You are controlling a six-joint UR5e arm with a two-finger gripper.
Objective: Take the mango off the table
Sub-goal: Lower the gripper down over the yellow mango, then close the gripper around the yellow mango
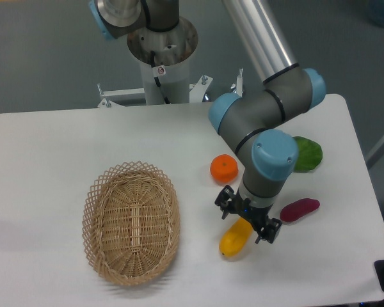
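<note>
The mango [235,239] lies on the table [45,153], to the right of the wicker basket [131,221] and below the round orange [224,169]. Its upper end sits under the gripper [248,222], which hangs straight above it with its two black fingers pointing down. The fingers stand apart and are still above the mango; the pads do not touch its skin yet. The fruit looks to rest on the tabletop, not lifted.

Judging from this, the step in hand is the approach: the arm is still coming down over the mango and the closing has not yet begun. The next move calls for lowering the open fingers around the fruit, then bringing them together on its narrow width, firmly enough to hold a smooth, curved skin, then lifting straight up. The purple sweet potato [299,209] lies just right of the gripper, and a green vegetable [306,155] is further up-right of the mango, both apart from it.
</note>
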